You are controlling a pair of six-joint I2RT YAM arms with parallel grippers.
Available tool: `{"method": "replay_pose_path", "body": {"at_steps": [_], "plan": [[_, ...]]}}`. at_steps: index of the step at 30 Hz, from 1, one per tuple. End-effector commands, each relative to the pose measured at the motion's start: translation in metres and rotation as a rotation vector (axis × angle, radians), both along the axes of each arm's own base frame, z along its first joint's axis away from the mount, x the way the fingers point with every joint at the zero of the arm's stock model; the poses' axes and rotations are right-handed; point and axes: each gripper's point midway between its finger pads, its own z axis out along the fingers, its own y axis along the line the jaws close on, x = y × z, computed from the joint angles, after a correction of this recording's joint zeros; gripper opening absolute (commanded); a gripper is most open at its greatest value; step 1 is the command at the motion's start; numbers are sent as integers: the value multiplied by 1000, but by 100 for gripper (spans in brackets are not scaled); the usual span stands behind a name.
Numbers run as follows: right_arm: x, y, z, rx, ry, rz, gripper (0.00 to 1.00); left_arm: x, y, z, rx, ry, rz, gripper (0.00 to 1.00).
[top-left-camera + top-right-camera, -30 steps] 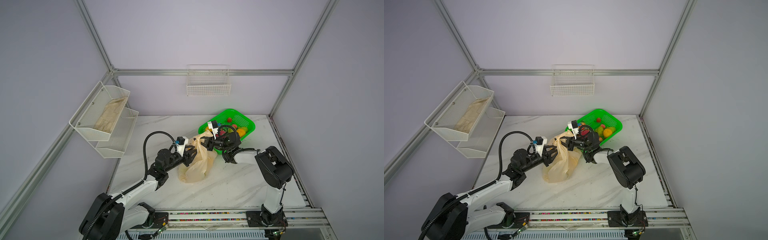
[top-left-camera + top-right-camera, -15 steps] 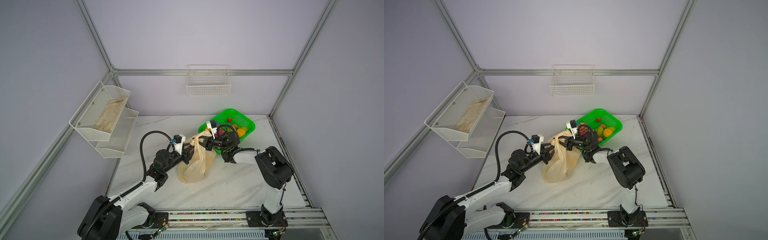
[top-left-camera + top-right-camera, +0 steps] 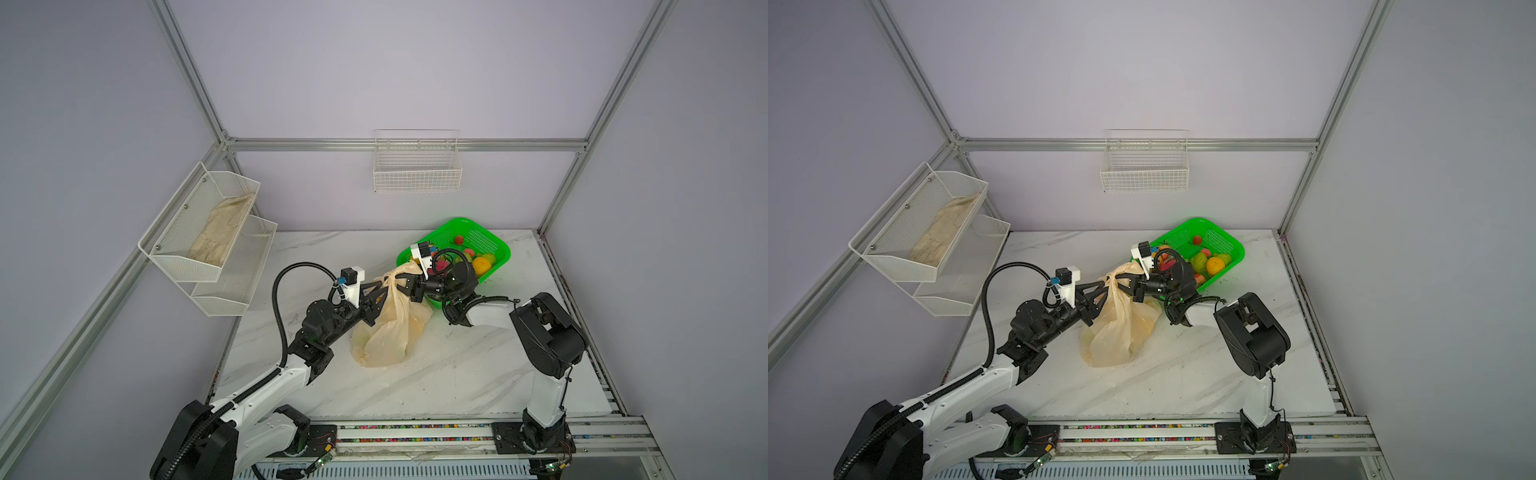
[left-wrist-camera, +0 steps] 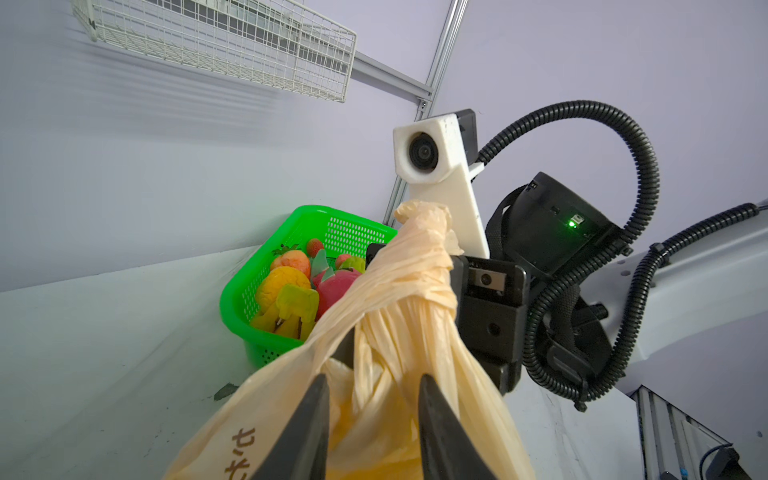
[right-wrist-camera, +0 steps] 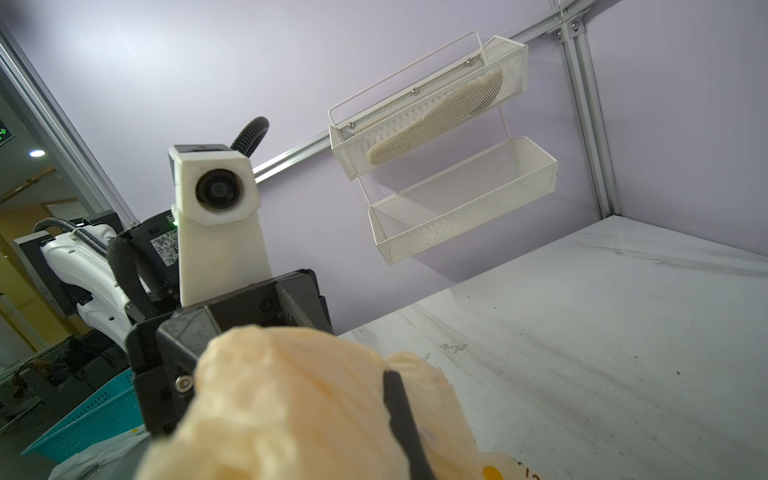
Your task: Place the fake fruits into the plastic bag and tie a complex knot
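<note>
The cream plastic bag (image 3: 388, 332) stands mid-table in both top views (image 3: 1117, 332), its neck twisted into a rope. A wrapped lump, the knot (image 4: 419, 266), sits at the neck's top. My left gripper (image 3: 385, 286) comes in from the left; in the left wrist view its two black fingers (image 4: 307, 428) stand part open in front of the gathered plastic just below the knot. My right gripper (image 3: 409, 284) meets it from the right, shut on the bag's top. Only one of its fingers (image 5: 401, 415) shows, and plastic covers the rest. Several fake fruits (image 3: 482, 264) lie in the green basket (image 3: 469, 226).
A white two-tier mesh shelf (image 3: 208, 249) hangs on the left wall, with a beige cloth in its upper tier. A wire basket (image 3: 417, 166) is mounted on the back wall. The green basket (image 3: 1200, 222) stands right behind the right gripper. A rail (image 3: 415, 432) runs along the table's front edge.
My left gripper has risen a little at the bag's neck and its jaws have narrowed slightly. The right gripper has stayed shut in place.
</note>
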Motion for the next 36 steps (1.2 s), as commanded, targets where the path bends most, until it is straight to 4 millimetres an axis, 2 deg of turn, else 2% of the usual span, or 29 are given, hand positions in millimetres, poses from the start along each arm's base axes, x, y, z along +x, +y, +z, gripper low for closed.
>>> {"method": "replay_pose_path", "body": {"at_steps": [1, 7, 17, 33, 36], "plan": [[-7, 0, 20, 33, -69, 14, 0, 1, 2, 24, -28, -56, 4, 32], [-7, 0, 23, 36, -73, 13, 0, 6, 3, 11, 1, -24, 19, 34], [-8, -1, 26, 47, -75, 13, 0, 8, -4, 7, 7, -5, -17, 34], [-6, -2, 24, 47, -76, 2, 0, 7, -2, 9, 7, -11, -15, 1], [-4, -2, 22, 38, -70, -11, 0, 4, 3, 11, 4, -18, 1, 0]]}}
